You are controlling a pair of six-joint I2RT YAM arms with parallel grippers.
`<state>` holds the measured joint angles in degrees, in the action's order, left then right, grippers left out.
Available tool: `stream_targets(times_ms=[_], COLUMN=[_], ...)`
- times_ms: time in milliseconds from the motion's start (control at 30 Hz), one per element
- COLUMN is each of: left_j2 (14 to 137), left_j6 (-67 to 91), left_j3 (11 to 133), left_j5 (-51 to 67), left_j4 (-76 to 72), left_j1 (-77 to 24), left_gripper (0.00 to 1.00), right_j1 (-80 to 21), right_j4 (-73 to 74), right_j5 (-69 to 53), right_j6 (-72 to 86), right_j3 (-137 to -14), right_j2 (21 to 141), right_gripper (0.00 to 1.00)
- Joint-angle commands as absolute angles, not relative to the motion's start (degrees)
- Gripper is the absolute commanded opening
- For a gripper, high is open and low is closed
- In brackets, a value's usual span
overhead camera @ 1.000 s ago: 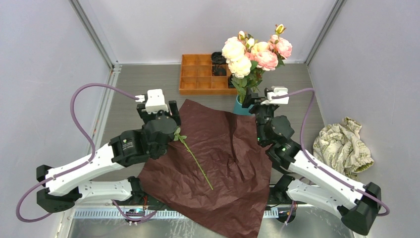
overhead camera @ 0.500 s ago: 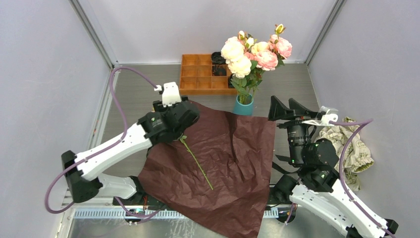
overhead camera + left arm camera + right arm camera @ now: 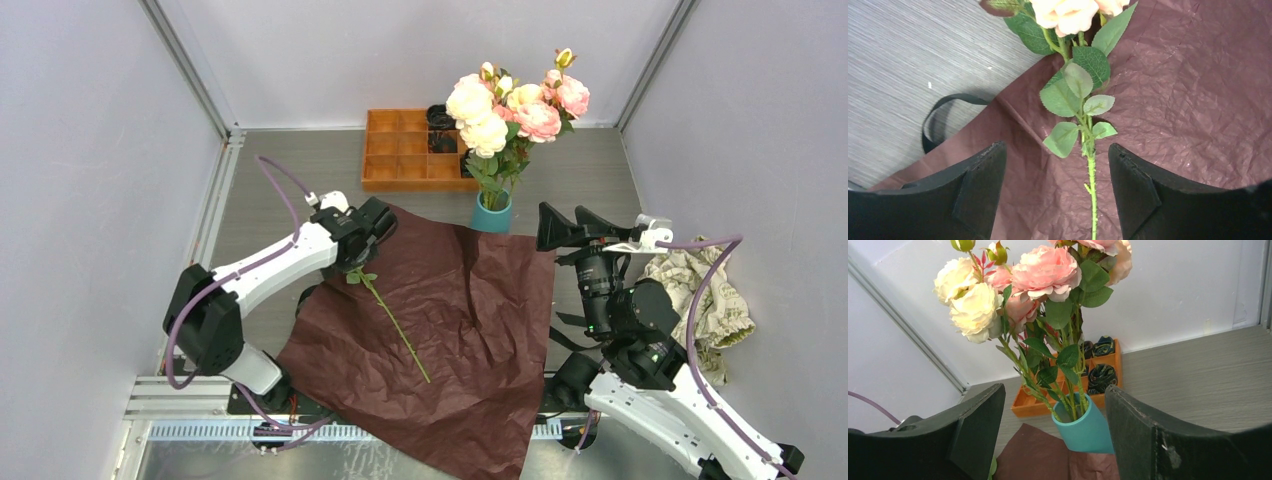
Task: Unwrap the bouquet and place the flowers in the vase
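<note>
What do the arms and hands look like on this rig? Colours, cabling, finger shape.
Both match. The left arm and right arm have white link shells with black joint housings. A purple cable loops loosely along each to the wrist, by a small white camera housing. The left hand and right hand are matte black, each with two broad wedge-shaped fingers. No legible markings.

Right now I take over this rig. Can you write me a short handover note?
Left hand: open, empty, above the loose rose.
Right hand: open, empty, facing the vase.
Done: paper unwrapped and flat, ribbon off, most flowers in the vase.
Left: lift the one rose from the paper into the vase.
</note>
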<state>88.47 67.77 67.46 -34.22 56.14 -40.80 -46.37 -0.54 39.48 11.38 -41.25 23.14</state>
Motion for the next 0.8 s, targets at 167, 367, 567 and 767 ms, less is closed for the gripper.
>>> stream_targets(times_ms=[167, 367, 567, 767], left_j2=[95.48, 98.56, 99.6, 99.27], left_j6=[69.21, 68.69, 68.02, 67.43], left_j3=[67.02, 65.55, 63.96, 61.13], left_j5=[-27.73, -25.49, -24.79, -23.18], left_j4=[47.58, 44.26, 42.41, 39.19], left_j1=[-38.09, -35.45, -34.19, -32.53], left_gripper=[0.74, 0.73, 0.73, 0.73], right_j1=[-46.31, -46.32, -46.32, -46.31], right_j4=[-0.46, 1.44, 1.21, 2.7], right_j5=[37.61, 37.02, 37.02, 36.31], right_j6=[13.36, 13.58, 14.07, 15.05], right_j3=[-42.15, -42.3, -41.59, -42.01], right_j2=[23.58, 23.67, 23.62, 23.45], right_gripper=[0.78, 0.78, 0.78, 0.78])
